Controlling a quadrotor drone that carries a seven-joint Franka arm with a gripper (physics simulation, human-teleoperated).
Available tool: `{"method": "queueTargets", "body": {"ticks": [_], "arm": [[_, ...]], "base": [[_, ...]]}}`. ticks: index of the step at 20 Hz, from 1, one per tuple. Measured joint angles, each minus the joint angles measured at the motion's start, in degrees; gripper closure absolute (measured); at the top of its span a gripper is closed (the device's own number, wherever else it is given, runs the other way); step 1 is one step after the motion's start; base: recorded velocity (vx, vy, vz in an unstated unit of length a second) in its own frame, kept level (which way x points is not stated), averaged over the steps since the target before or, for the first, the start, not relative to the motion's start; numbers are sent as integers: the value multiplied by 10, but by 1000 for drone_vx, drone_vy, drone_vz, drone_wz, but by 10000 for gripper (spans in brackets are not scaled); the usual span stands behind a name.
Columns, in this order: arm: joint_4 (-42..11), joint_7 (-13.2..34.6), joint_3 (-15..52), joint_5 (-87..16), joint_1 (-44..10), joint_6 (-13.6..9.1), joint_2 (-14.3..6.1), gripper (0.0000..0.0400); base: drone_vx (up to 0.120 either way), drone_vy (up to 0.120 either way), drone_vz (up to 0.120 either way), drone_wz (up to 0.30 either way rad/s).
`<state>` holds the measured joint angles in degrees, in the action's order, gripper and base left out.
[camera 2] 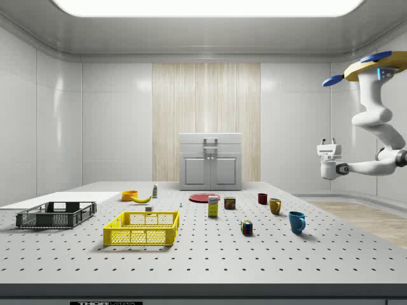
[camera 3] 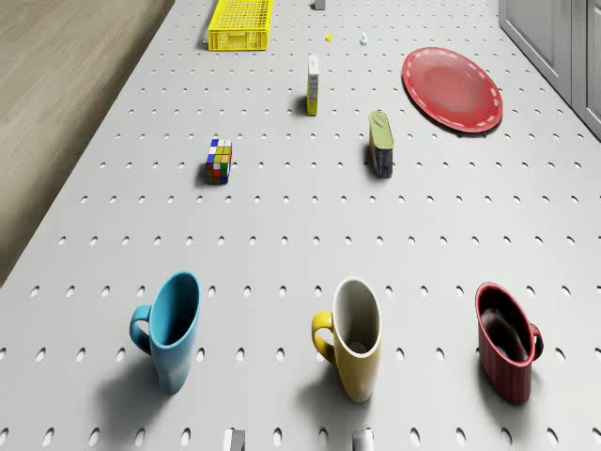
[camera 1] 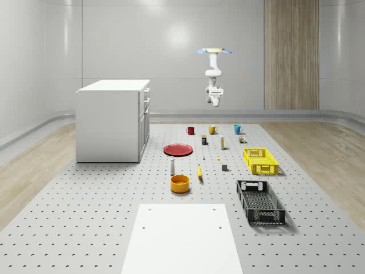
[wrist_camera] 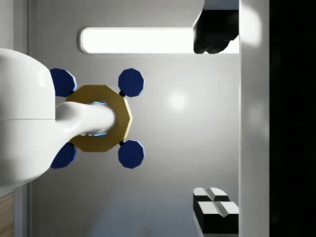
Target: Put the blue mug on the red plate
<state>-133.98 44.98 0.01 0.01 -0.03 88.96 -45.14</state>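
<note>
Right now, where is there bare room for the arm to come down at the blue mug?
Bare perforated table borders the blue ceramic mug toward the multicoloured puzzle cube and the floor-side edge. Tighter beside the yellow mug. The round red plate is bare.

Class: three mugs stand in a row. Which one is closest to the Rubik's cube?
The blue mug, at the row's end on the cube's side; the yellow and red mugs stand farther along.

Bright, even light from a ceiling panel (camera 2: 203,6); soft shadows under objects, wall glare.

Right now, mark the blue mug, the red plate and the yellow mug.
blue mug (camera 3: 175,329), drone view, on its outer wall.
red plate (camera 3: 452,88), drone view, middle of its face.
yellow mug (camera 3: 358,346), drone view, on its outer wall.
</note>
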Motion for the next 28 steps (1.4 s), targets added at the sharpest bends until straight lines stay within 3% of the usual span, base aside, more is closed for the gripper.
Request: {"method": "queueTargets", "body": {"ticks": [6,12,18,28], "arm": [[73,-1,1,1,-2,-56,14,0],[135,-1,1,1,-3,-93,37,0],[162,-2,2,1,-3,-107,47,0],[169,-2,2,1,-4,-109,48,0]], "base": [[7,40,0,0],[120,120,0,0],[120,120,0,0],[120,120,0,0]]}}
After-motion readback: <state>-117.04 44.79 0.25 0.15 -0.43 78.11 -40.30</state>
